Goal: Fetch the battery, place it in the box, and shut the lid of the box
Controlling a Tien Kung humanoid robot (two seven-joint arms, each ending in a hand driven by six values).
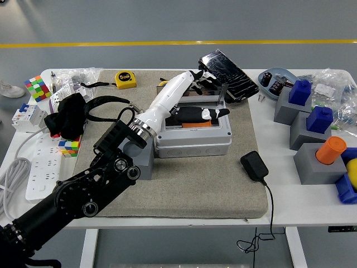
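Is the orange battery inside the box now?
Yes. The orange battery lies in the open box, under the left robot hand.

The left hand [196,95] reaches over the open box [192,131] — fingers at its raised lid [195,92] — orange battery [192,124] inside
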